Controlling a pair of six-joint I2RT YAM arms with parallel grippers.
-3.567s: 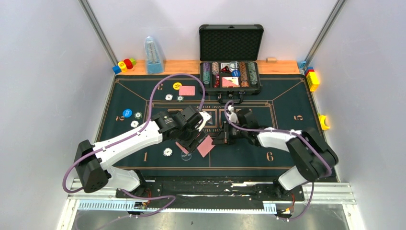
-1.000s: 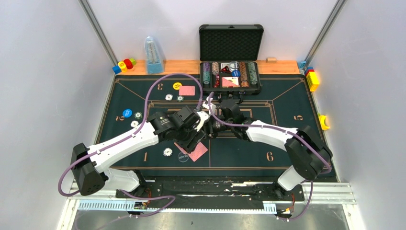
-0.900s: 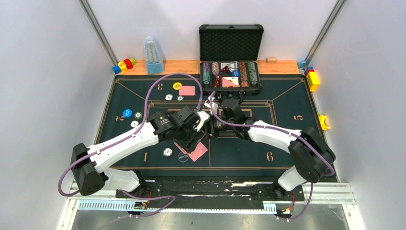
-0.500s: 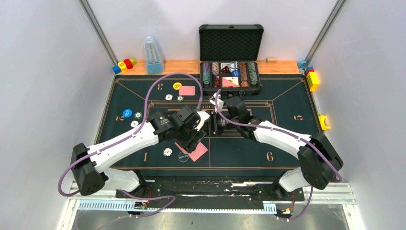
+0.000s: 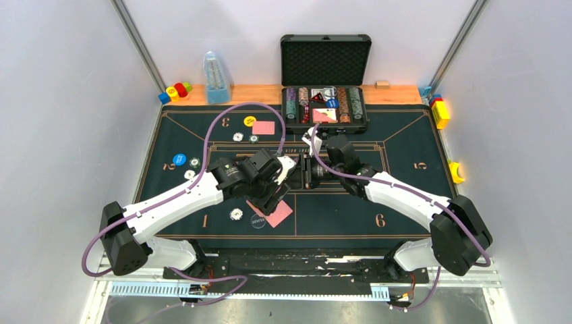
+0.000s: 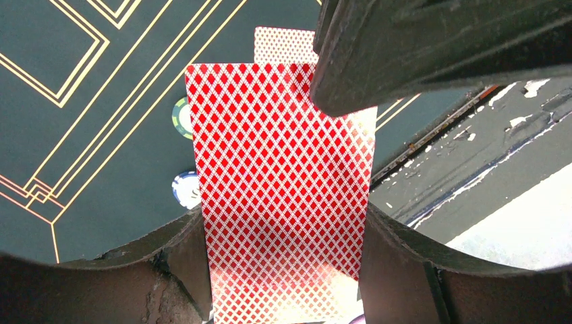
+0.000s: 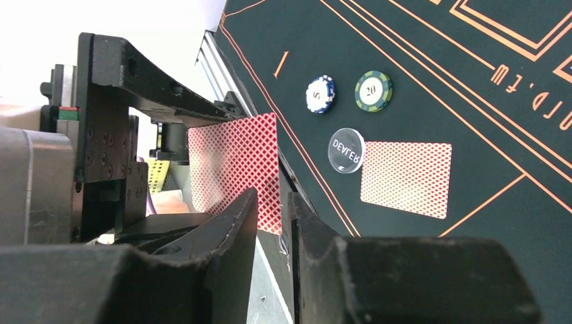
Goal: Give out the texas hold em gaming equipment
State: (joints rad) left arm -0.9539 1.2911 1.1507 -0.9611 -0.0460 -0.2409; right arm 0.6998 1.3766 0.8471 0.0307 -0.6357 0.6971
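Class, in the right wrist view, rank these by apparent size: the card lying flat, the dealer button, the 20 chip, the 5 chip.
1. flat card
2. dealer button
3. 20 chip and 5 chip: these look alike and lie farther off, so they are unranked.

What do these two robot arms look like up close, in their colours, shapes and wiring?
They are a matching pair. The left arm and right arm have smooth white shells between chunky black joints and black bases, and a purple cable loops along each. The left gripper and right gripper are matte black, each with two blocky, slightly curved fingers.
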